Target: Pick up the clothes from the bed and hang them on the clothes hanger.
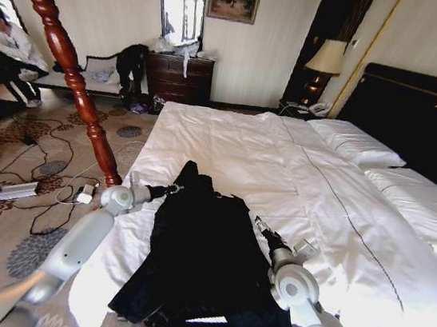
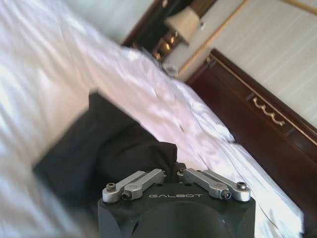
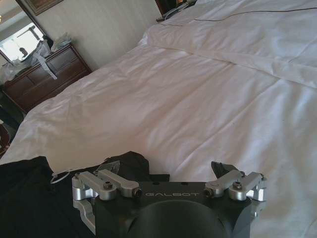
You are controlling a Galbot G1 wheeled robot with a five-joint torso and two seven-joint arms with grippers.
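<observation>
"GALBOT" on both wrist housings point(image 2: 175, 196) (embossed)

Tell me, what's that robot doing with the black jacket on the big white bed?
The robot is reaching both arms to the black, slightly shiny jacket partly lifted off the wide white bed. Its left gripper is shut on the jacket near one shoulder; its right gripper is open at the other side. The glossy red-brown wooden coat stand waits beside the bed, with nothing hung yet.

Obscured items
Left hand point(image 2: 176, 171) fingertips buried in clothes point(image 2: 114, 148); clothes hanger point(image 1: 63, 54) top cropped; bed point(image 1: 402, 236) right side cut off.
</observation>
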